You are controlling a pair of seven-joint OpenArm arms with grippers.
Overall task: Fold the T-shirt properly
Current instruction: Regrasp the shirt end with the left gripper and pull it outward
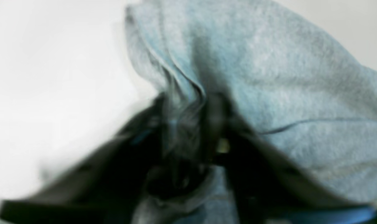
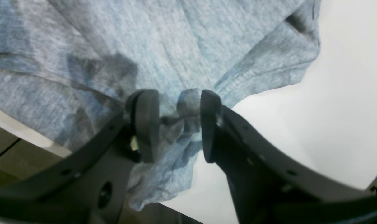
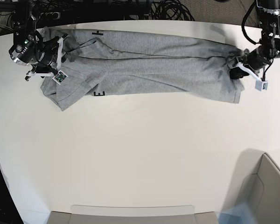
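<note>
We saw the T-shirt (image 3: 144, 70) stretched as a long band across the twelve o'clock edge of the white counter (image 3: 140, 154), black lettering showing near its nine o'clock end. The right pincer (image 2: 179, 124), at ten o'clock in the base view, hung part open above the grey cloth, holding nothing. The left pincer (image 3: 238, 65), at two o'clock, lay against the shirt's other end; its wrist view was blurred, but its jaws were closing on the cloth. A pale bin (image 3: 263, 186) sat at five o'clock.
</note>
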